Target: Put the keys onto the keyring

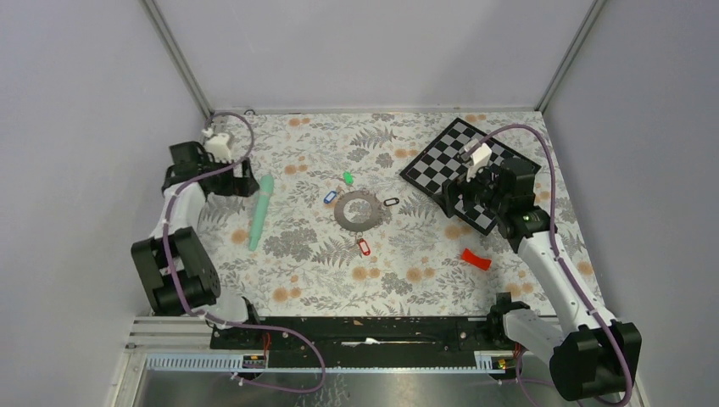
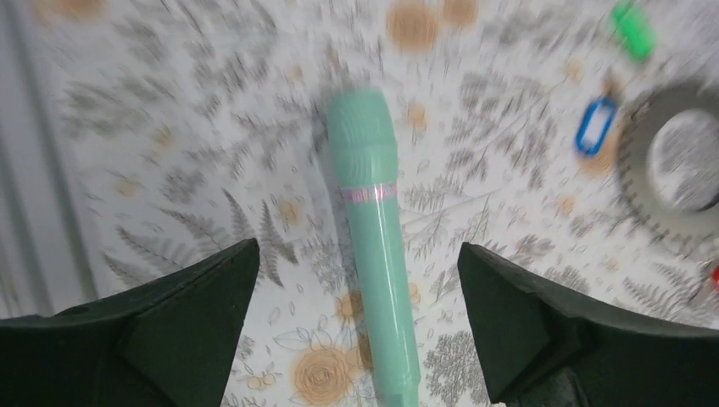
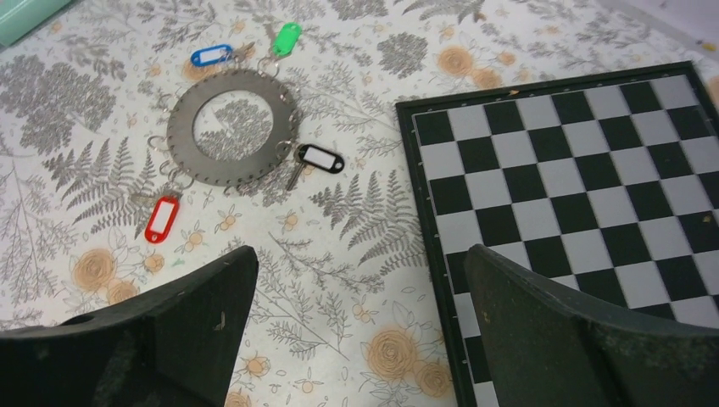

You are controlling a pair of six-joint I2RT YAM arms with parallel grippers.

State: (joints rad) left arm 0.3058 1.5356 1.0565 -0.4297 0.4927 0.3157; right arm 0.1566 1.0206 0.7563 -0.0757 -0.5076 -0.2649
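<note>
The flat round grey metal keyring (image 3: pixel 181 136) is lying mid-table on the fern-print cloth (image 3: pixel 356 212). Tiny keys on oval plastic tags, blue (image 3: pixel 211 55), green (image 3: pixel 287 39) and red (image 3: pixel 162 219), are sitting at its rim, possibly already linked to it. The keyring is looking thin, stiff and light, so pinching across the band through the hole seems best. The left gripper (image 2: pixel 356 254) and right gripper (image 3: pixel 360 254) are hovering with fingers wide apart, holding nothing.

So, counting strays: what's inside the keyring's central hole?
Only floral tablecloth shows inside the keyring; the keys lie outside its rim. Anything under the band is covered.
</note>
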